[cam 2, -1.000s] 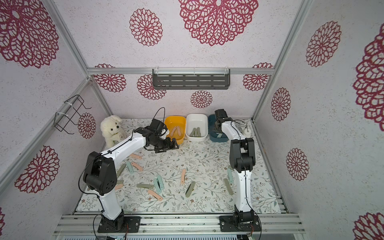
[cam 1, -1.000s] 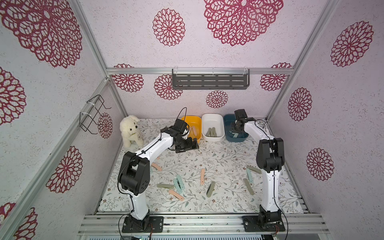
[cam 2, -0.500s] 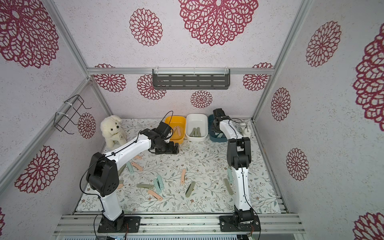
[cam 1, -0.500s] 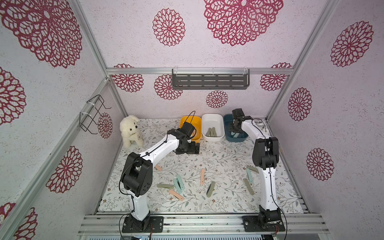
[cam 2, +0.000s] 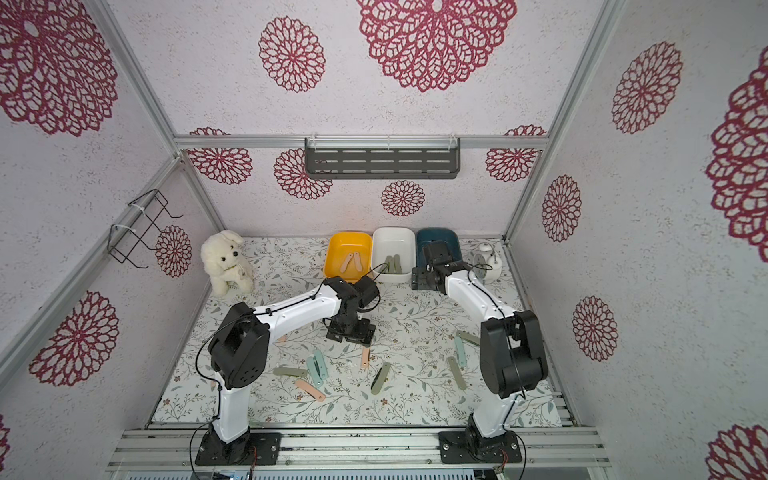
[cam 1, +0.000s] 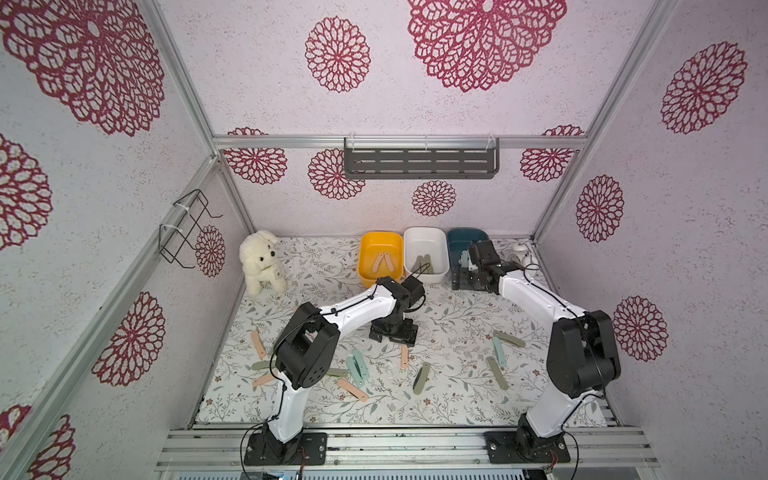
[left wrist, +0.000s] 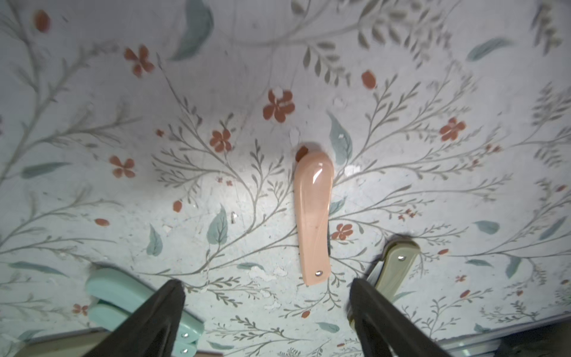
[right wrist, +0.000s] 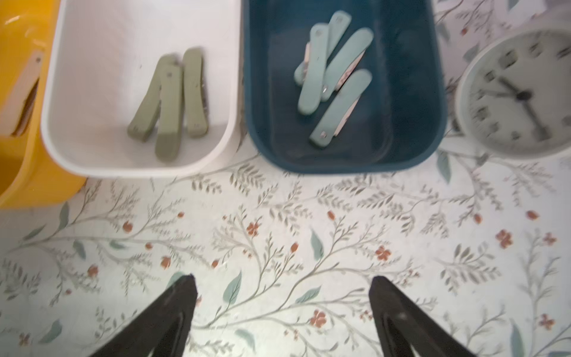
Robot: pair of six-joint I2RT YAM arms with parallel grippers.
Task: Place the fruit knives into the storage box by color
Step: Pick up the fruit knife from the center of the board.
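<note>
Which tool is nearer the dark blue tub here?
Right. The right tool hangs open just in front of the dark blue tub, near its front wall. The left tool is out over the mat, open above a peach knife, well away from the tub.

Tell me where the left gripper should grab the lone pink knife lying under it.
Pink knife: grip mid-body, across its narrow width, coming straight down. It lies flat on the mat, so only the long edges offer purchase. The open left gripper lines up across it. Probably avoid the rivet end: an olive knife lies close there.
</note>
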